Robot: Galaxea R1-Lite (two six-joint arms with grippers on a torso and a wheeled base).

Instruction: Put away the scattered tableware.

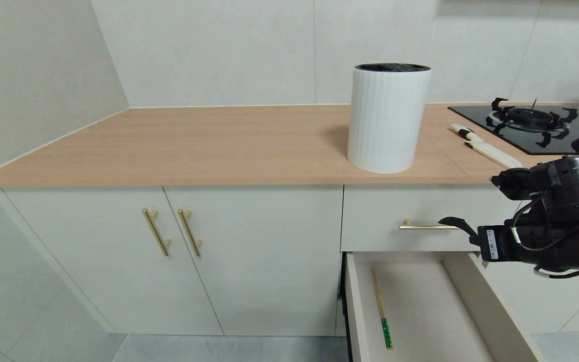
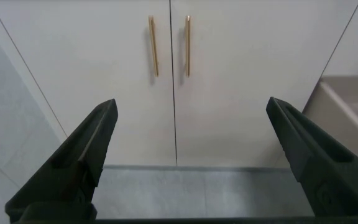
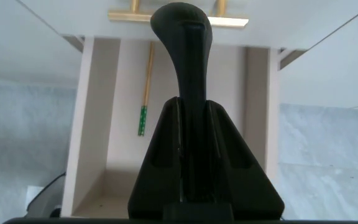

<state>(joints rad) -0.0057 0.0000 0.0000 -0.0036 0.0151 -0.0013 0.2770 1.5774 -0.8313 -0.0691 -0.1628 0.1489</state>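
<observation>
White holder [image 1: 389, 120], knife [image 1: 485, 148] on counter [image 1: 219, 146], chopsticks [image 1: 381, 307] in open drawer [image 1: 420, 311] — right pincer [image 1: 454, 222] closed, left pincer [image 2: 191, 107] wide.

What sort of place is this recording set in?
Likely a kitchen: a gas hob set into a wooden countertop, a white utensil holder on it, and an open drawer holding chopsticks.

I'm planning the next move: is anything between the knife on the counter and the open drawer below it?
Yes, the right hand. The knife lies uncovered near the counter's front edge, the drawer stands open below, and the chopsticks lie along its left side. The shut right hand hangs above the drawer.
</observation>
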